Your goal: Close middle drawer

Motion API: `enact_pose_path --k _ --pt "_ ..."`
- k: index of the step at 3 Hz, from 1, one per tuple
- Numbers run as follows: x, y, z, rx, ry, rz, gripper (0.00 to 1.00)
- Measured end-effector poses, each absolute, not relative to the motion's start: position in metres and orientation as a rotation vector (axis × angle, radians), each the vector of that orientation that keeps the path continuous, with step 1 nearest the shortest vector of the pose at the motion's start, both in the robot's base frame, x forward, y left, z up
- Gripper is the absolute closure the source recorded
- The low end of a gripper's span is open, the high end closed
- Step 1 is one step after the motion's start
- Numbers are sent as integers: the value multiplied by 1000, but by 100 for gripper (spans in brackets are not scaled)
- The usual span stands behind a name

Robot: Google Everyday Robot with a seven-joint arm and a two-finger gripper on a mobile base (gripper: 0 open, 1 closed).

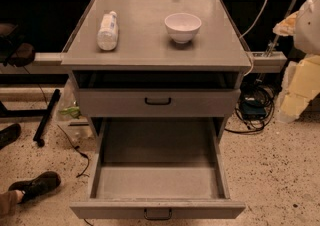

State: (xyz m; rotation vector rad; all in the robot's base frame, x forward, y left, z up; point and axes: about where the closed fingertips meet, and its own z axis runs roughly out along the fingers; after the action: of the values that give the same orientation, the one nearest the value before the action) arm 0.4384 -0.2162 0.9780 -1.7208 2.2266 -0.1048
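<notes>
Far left: someone's shoe (35,184) on the floor, clear of the cabinet (80,55).
On the cabinet top: bottle (108,31) lying on its side, white bowl (183,26) to its right. Neither matters for the push.
Centre: upper drawer (115,103) is cracked open a little, with a dark gap above its front. Below it the middle drawer (157,177) is pulled out nearly full travel, looks empty, handle (158,214) at the bottom edge of the view. The lowest drawer is hidden under it.
Right: cable tangle (252,112) on the floor.
Right edge: pale arm (307,17). The gripper (286,27) looks like the tan tip beside the cabinet top, well apart from the drawer. Open or closed: cannot tell.
Step, as judged: approach, no contact yet. Next move calls for coming down and around to the drawer front, planting flat near the handle, then a straight push inward, square to the runners so it doesn't rack.
</notes>
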Motion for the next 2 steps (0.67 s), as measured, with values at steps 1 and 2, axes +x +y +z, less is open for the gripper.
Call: enact_pose_path --k 1,2 --pt "438 -216 978 -1721 2227 -105 0" --pt "436 -213 967 -1724 2217 -61 0"
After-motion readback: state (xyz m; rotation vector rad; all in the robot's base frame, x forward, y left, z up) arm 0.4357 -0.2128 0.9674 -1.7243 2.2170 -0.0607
